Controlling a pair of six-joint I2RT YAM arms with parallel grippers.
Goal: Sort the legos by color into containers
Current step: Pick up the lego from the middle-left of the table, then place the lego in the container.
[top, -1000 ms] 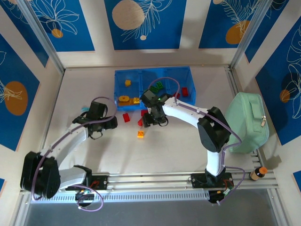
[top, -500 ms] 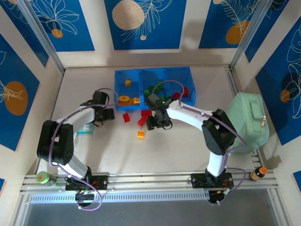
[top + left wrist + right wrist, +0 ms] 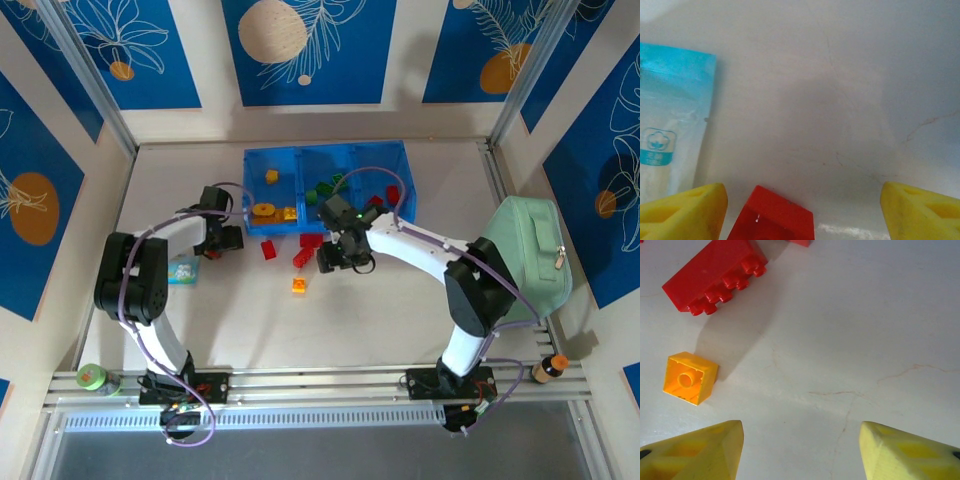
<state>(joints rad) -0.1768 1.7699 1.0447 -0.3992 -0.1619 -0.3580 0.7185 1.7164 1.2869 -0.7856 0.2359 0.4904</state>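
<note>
White walls carried blue panels [image 3: 310, 50] with leaf line-art and orange or beige circles, aluminium posts [image 3: 90, 75] ran up the corners, pale tabletop [image 3: 300, 335] evenly lit, metal rail [image 3: 320, 382] along near edge.

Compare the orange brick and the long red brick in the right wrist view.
The red brick is long, with several studs; the orange brick is small and square. The red one lies on its side, studs sideways; the orange one shows its hollow underside. Both lie loose on the table.
</note>
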